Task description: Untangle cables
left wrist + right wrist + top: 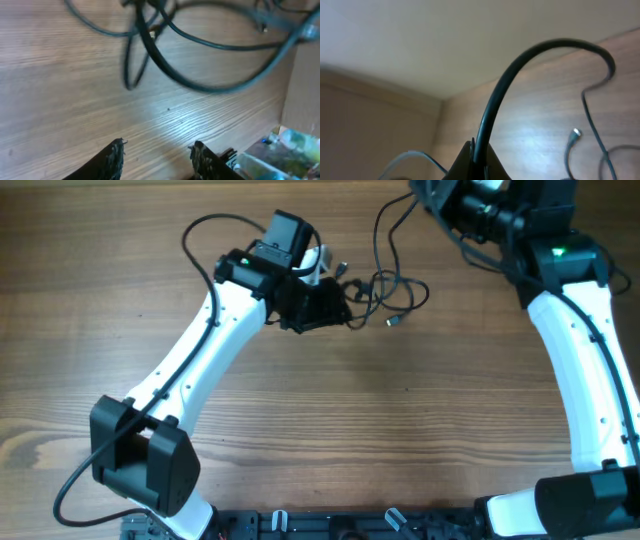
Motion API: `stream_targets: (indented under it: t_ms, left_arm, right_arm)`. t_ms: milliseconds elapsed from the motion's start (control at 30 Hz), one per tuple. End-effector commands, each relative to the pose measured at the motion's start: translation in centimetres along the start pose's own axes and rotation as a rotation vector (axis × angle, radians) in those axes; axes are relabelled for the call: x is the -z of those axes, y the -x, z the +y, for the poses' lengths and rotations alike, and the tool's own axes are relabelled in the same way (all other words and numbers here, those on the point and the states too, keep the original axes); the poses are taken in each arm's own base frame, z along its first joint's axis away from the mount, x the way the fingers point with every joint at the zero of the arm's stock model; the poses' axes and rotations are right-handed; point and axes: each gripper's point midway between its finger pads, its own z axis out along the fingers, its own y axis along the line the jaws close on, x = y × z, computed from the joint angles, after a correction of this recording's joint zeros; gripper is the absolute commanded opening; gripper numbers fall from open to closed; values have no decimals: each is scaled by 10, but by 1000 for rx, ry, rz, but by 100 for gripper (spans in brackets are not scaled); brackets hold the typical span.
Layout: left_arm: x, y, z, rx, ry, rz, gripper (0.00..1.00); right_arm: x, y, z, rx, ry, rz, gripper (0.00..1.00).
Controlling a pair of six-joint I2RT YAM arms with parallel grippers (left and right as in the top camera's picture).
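The right pincer (pixel 476 152) pinches one cable (pixel 560 45); the left pincer (pixel 157 152), spread and empty, should pin the bundle (pixel 378 288), knotted it seems.

The left arm (pixel 200 350) has long white shells with round sides. At 7 o'clock in the top view it has a big black boxy joint (pixel 145 460). Its other end, toward 11 o'clock, is black and blocky, with a tiny green light (pixel 241 262). A thin black wire (pixel 220 218) loops out beside that end.

The right arm (pixel 590 370) looks much the same. It has white shells with small dark dots (pixel 578 330), a black joint (pixel 590 500) at 5 o'clock, a black end at 1 o'clock and a green light (pixel 557 252).

The left gripper (pixel 157 155) has two black fingers (pixel 114 160) with rough tips.
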Motion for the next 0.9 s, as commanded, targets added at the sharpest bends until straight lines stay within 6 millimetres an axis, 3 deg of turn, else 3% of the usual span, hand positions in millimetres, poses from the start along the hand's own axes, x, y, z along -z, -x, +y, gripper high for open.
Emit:
stream_targets:
  t_ms: [0, 167, 400, 500, 733, 867]
  left_arm:
    - [-4, 13, -13, -124, -37, -57, 46]
    - [-1, 41, -30, -190, -84, -177, 45]
    - [-1, 68, -5, -123, 64, -298, 41]
    - [1, 75, -15, -109, 16, -324, 44]
    - [4, 68, -56, -157, -205, -275, 52]
    - [7, 66, -70, -206, -276, -263, 62]
  right_arm:
    - [9, 11, 23, -98, 125, 13, 4]
    - [12, 6, 37, -107, 197, 58, 4]
    - [17, 2, 48, -85, 265, 103, 4]
    - [16, -1, 44, -73, 252, 109, 4]
    - [6, -8, 33, -92, 243, 153, 4]
    - [6, -9, 33, -80, 248, 160, 4]
